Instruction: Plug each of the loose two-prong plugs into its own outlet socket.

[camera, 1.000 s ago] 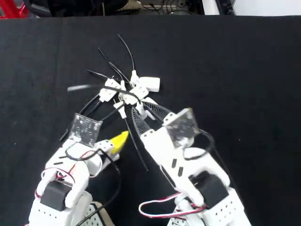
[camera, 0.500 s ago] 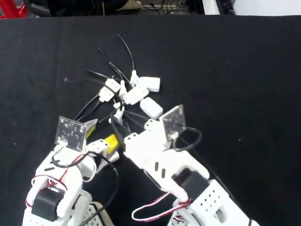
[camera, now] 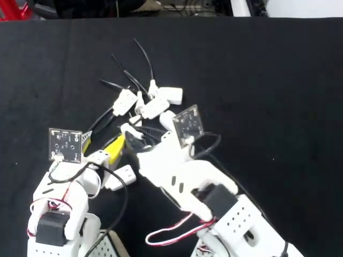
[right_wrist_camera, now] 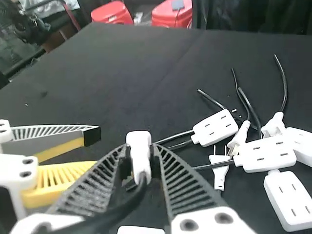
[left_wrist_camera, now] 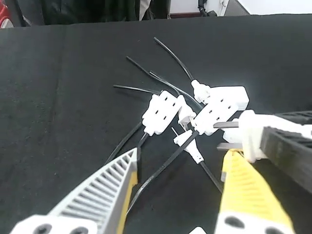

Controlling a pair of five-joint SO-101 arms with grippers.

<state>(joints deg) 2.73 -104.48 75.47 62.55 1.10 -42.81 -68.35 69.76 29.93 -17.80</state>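
Observation:
My right gripper [right_wrist_camera: 140, 151] is shut on a white two-prong plug [right_wrist_camera: 139, 141], whose prongs [left_wrist_camera: 225, 126] stick out sideways in the left wrist view. In the high view the right gripper [camera: 132, 137] sits beside my left gripper [camera: 102, 142], in front of the cluster. My left gripper [left_wrist_camera: 180, 161] is open, with nothing between its grey and yellow fingers [left_wrist_camera: 241, 187]. White outlet blocks [camera: 124, 100] [camera: 155, 107] [camera: 170, 95] lie tangled with black cords. A loose plug [left_wrist_camera: 187, 141] lies just before them, and another plug [right_wrist_camera: 239, 139] rests between two blocks.
Short black cord ends [camera: 143, 56] fan out behind the outlets. A further outlet block [right_wrist_camera: 287, 200] lies close to the right arm. Bare black table [camera: 268, 80] stretches to the right and far left. Red containers [right_wrist_camera: 113, 12] stand off the table's far edge.
The right arm has swung left, carrying its plug toward the left gripper. The left arm has shifted left and its fingers have stayed apart.

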